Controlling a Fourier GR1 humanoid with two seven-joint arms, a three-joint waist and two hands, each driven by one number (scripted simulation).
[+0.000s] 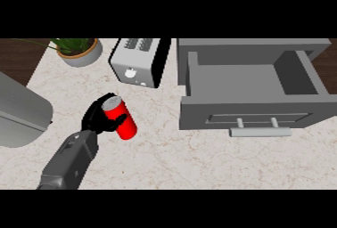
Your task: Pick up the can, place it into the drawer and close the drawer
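A red can (pixel 126 126) with a grey top lies tilted in the left middle of the head view. My left hand (pixel 97 118) is curled round its upper half, with a black finger crossing the red body. Whether the can is touching the counter I cannot tell. The grey drawer (pixel 250 108) stands open at the right, well apart from the can, and its inside holds nothing. Its pale handle (pixel 260 132) sticks out from the front panel. My right hand does not show.
A silver toaster (pixel 137 62) stands behind the can, just left of the drawer. A potted plant (pixel 80 51) sits at the back left. A large grey rounded appliance (pixel 20 111) fills the left edge. Marbled counter (pixel 197 160) runs along the front.
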